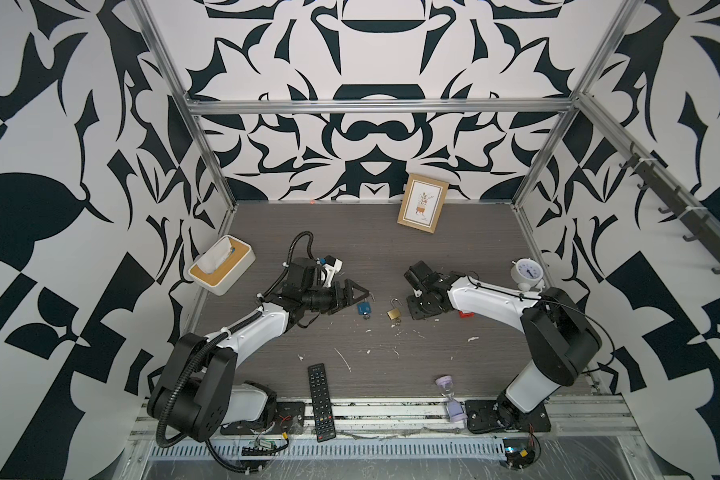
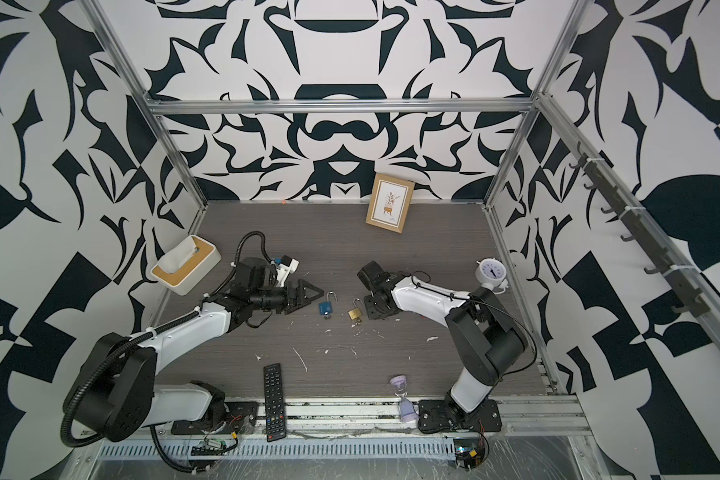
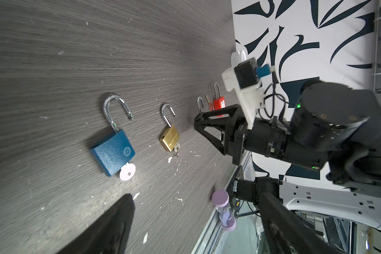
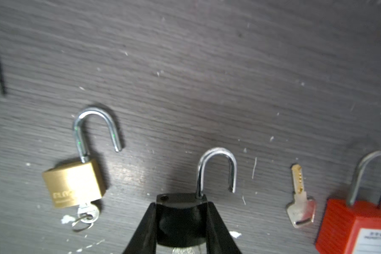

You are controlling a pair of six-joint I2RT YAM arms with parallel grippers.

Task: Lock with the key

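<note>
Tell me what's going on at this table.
The right gripper is shut on the body of the black padlock, whose shackle is open. The left gripper hangs open near the blue padlock, holding nothing. The blue padlock and the brass padlock lie with keys inserted, shackles open. The red padlock looks shut, a loose key beside it.

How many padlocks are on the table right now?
4. In one row: blue padlock, brass padlock beside it, black padlock gripped by the right tool, then red padlock past a loose key. Others may be hidden.
</note>
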